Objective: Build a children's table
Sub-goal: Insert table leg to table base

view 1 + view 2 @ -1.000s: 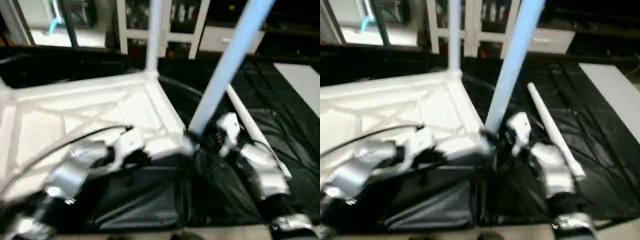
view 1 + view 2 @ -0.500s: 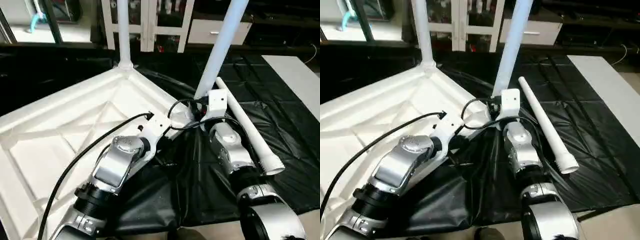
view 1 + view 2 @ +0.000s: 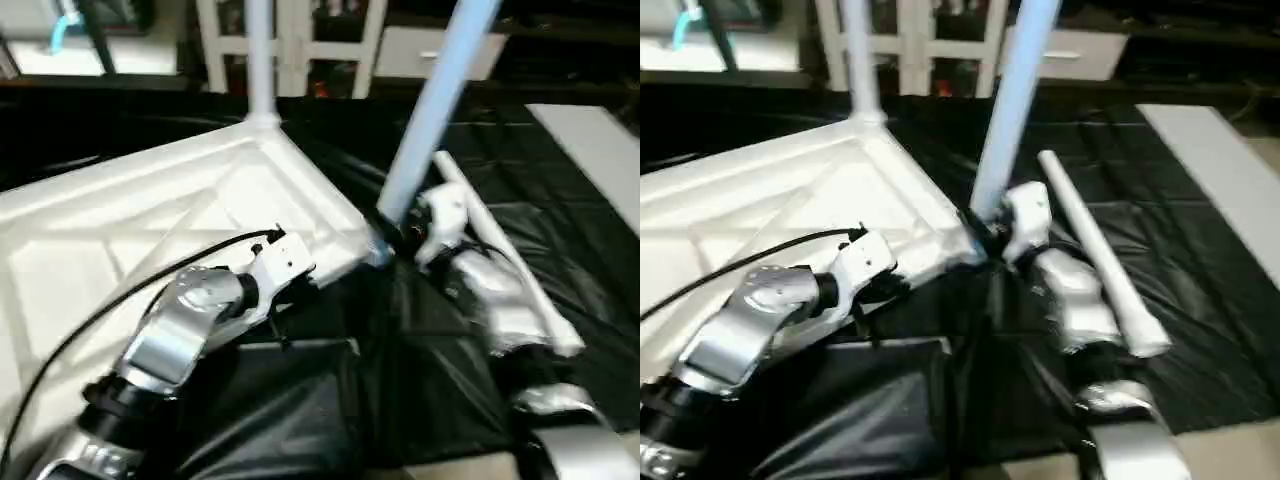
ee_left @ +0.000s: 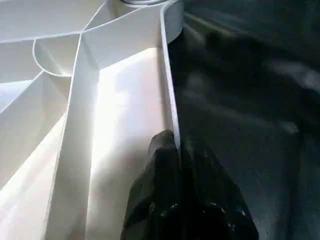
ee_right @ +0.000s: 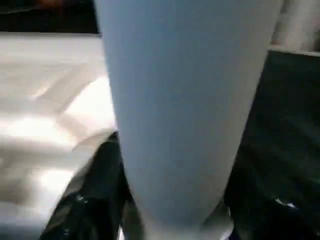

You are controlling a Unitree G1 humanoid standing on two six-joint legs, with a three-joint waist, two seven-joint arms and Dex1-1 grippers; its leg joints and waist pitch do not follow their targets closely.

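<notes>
Black fingers of our left gripper (image 4: 179, 150) were pinched tight on the thin rim of the table top (image 3: 150, 220), which lay ribbed side up on a black sheet (image 3: 560, 210). Our right gripper (image 3: 395, 235) sat at the near corner with a finger on either side of a leaning leg (image 3: 430, 110); whether it squeezed the leg we cannot tell. Another leg (image 3: 260, 60) stood upright in the far corner. A third leg (image 3: 1095, 260) lay loose on the sheet just beside our right arm.
</notes>
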